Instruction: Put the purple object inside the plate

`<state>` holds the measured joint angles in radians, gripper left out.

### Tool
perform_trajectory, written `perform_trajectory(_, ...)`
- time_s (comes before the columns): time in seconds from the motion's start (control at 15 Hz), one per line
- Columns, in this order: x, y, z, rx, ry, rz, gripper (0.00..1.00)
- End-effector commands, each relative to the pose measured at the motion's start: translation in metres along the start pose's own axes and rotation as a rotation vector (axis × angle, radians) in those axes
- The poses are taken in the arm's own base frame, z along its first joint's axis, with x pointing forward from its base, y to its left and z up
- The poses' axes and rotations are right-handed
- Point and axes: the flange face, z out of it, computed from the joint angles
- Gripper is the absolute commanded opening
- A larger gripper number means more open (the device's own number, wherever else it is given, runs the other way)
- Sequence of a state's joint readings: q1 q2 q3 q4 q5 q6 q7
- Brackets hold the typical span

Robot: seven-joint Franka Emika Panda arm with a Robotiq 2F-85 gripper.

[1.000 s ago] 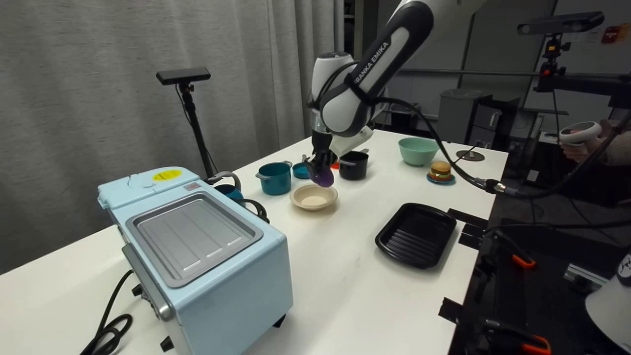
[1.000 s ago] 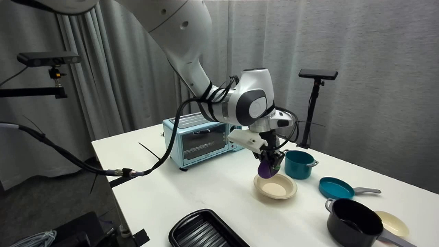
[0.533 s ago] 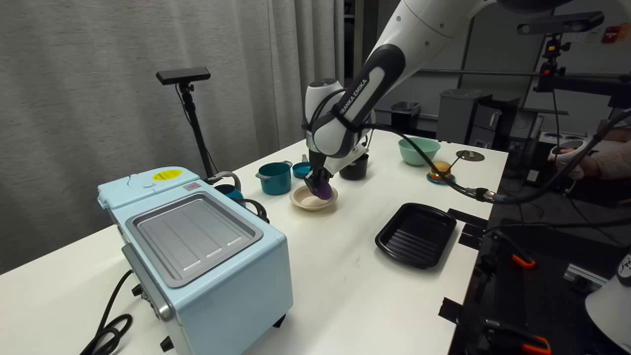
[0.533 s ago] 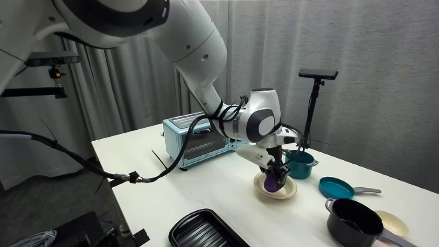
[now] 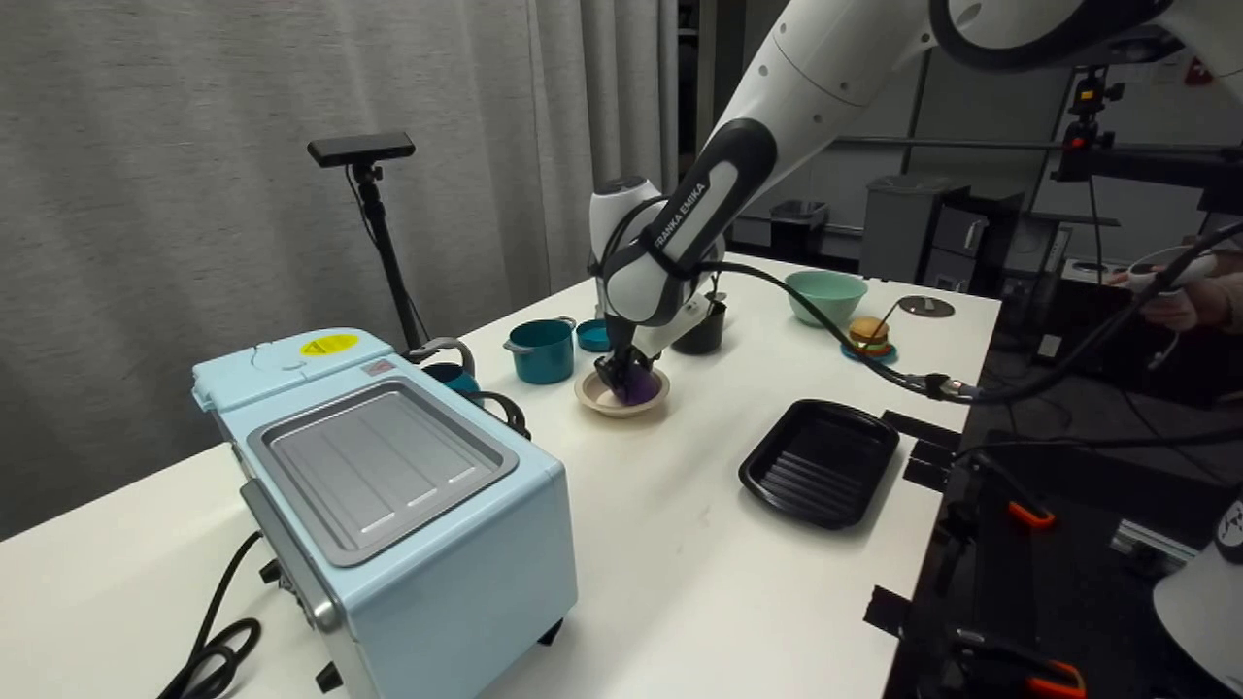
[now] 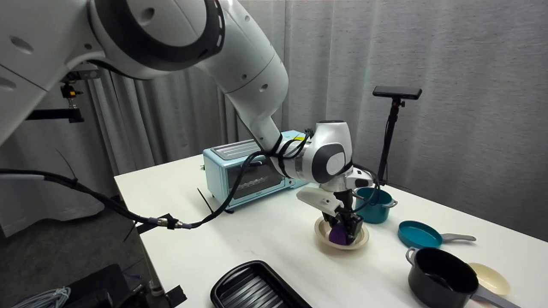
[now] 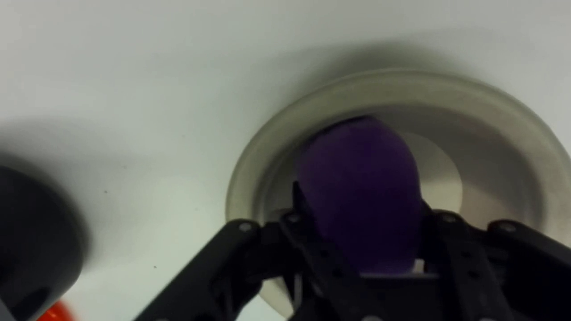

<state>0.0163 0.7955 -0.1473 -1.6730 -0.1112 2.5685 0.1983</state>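
Observation:
The purple object [image 5: 639, 386] is a rounded, egg-like item, also seen in an exterior view [image 6: 338, 235]. The plate [image 5: 593, 401] is a small cream shallow dish on the white table; its rim shows in an exterior view [image 6: 320, 234] too. My gripper [image 7: 360, 200] points down over the plate with a finger pressed on each side of the purple object [image 7: 361, 178]. The object's lower end is inside the plate's rim [image 7: 401, 82], off its centre. Whether it touches the plate's bottom cannot be told. The gripper partly hides the plate.
A teal pot [image 6: 371, 209] stands close behind the plate. A teal pan [image 6: 419, 234] and a black pot [image 6: 443, 280] stand nearby. A black ridged tray [image 5: 821, 464], a light-blue toaster oven [image 5: 408, 505], a mint bowl [image 5: 821, 296] and a toy burger [image 5: 869, 335] are also on the table.
My gripper has come down with the purple object from above the plate to inside its rim. The plate has shifted very slightly since half a second ago.

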Motion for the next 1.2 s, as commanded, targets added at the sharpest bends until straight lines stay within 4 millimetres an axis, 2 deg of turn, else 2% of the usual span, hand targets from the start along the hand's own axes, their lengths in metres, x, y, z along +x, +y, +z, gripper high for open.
perform_trajectory(0.0,-0.001,-0.005,-0.012,0.012,-0.013,-0.002,0.82)
perform_trajectory(0.13,-0.005,-0.008,-0.023,0.027,-0.001,-0.011,0.98)
perform_trajectory(0.2,-0.007,-0.009,-0.028,0.033,0.005,-0.015,0.99)
perform_trajectory(0.53,-0.021,-0.010,-0.066,0.042,0.050,-0.039,1.00)
perform_trajectory(0.8,-0.036,-0.003,-0.088,0.049,0.066,-0.017,1.00)
perform_trajectory(1.0,-0.054,0.008,-0.098,0.051,0.061,-0.003,1.00)
perform_trajectory(1.07,-0.036,0.000,-0.085,0.051,0.051,-0.008,1.00)
perform_trajectory(1.13,-0.041,0.002,-0.088,0.052,0.049,-0.006,1.00)
